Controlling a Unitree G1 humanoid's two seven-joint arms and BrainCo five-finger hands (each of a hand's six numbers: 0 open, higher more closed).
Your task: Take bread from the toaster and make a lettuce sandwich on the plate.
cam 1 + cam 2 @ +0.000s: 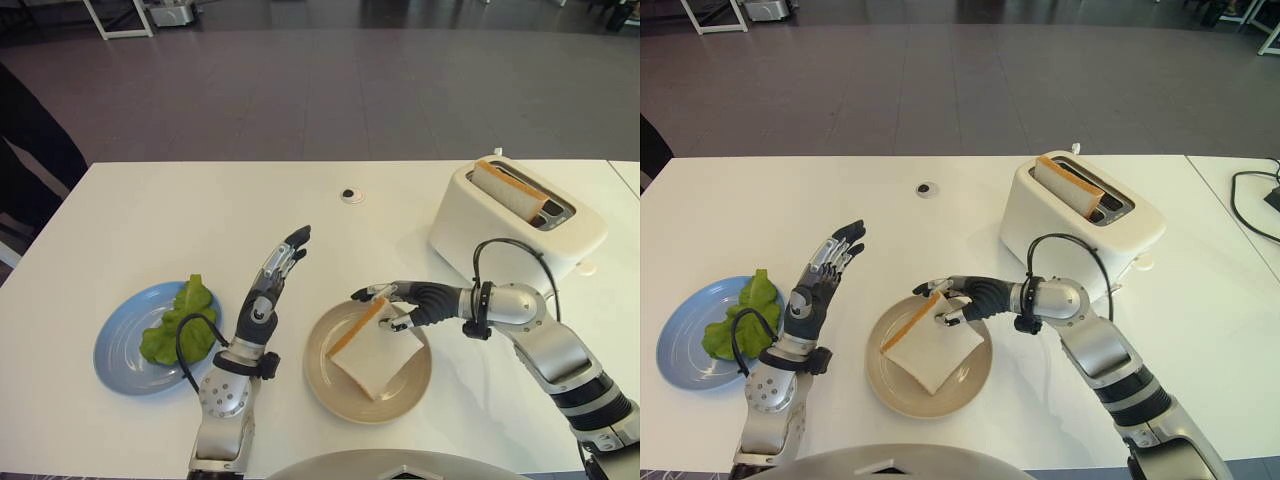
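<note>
While the right hand (pixel 418 300) has its fingers on the far edge of a bread slice (pixel 378 352), the slice sits tilted over the tan plate (pixel 322 388) near the table's (pixel 200 215) centre, its near corner down on the plate. The left hand (pixel 265 292) is raised just left of that plate, fingers stretched out, holding nothing. Lettuce (pixel 180 325) lies on a blue plate (pixel 115 358) at near left. A second slice (pixel 510 192) stands in the toaster (pixel 480 238) at far right.
</note>
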